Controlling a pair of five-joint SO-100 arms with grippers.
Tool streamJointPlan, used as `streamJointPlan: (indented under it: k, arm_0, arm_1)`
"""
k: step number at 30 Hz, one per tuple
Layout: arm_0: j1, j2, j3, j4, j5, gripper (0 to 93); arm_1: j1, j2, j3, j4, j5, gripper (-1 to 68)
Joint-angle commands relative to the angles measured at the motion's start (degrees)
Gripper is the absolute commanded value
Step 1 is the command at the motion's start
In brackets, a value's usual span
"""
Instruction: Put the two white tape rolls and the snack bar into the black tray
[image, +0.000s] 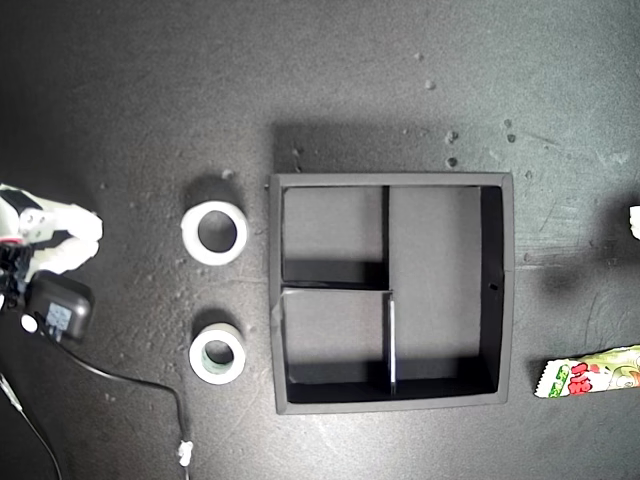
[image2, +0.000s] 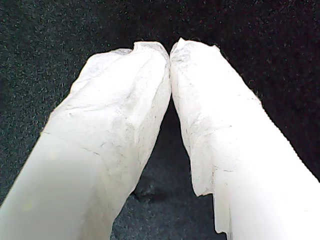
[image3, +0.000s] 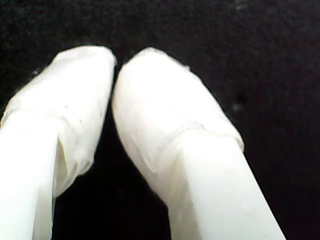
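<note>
1. Both sets of jaws, my first gripper (image2: 170, 50) and my second gripper (image3: 114, 62), are pinched closed on nothing, you'll notice.
2. Snack bar (image: 590, 373) lies at the exterior view's right, outside the black tray (image: 392, 404).
3. Smaller tape roll (image: 218, 357) and wider tape roll (image: 214, 232) wait left of it, so all three compartments hold nothing.

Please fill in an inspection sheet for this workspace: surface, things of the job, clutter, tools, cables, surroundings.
Surface: dark speckled mat, small pale specks scattered on it.
Black tray: middle of the exterior view, all three compartments hold nothing.
Wider tape roll: on the mat at the tray's side toward the exterior view's left, apart from it.
Smaller tape roll: below the wider one in that view, greenish-grey core.
Snack bar: at the exterior view's right edge, partly cut off, outside the tray.
Clutter: nothing seen.
My first tool: tips touching, holds nothing.
My second tool: tips nearly together, holds nothing.
Cables: black cable running from a black block beside an arm at the exterior view's left edge.
Surroundings: nothing seen.
</note>
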Motion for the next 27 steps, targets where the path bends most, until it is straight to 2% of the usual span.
streamJointPlan:
  k: [1,12,16,17,20,25,27]
  arm_0:
    - [-2.37,2.81,3.25,-0.09,-1.14,0.2]
    - [-1.23,2.81,3.25,-0.18,-5.10,0.1]
    - [0.44,2.81,3.25,-0.79,-10.11,0.1]
    - [0.79,2.81,3.25,-2.02,-9.32,0.1]
    - [3.78,2.64,3.16,-9.05,1.93,2.0]
    - [6.15,2.64,1.05,-15.91,9.76,21.2]
    - [6.24,2.64,-2.99,-18.46,14.68,22.7]
  arm_1:
    - [10.63,-0.35,0.70,-0.70,0.00,0.0]
    - [10.63,-0.35,0.70,-0.88,0.00,0.0]
    - [8.35,-0.26,0.70,-6.33,0.18,0.0]
    - [7.21,-0.26,0.70,-8.70,-0.79,0.0]
    - [3.60,-0.26,0.70,-12.57,-6.50,0.0]
    - [-4.39,-0.26,0.70,-22.15,-18.46,-0.1]
    - [-6.50,-0.26,0.70,-25.49,-22.50,-0.1]
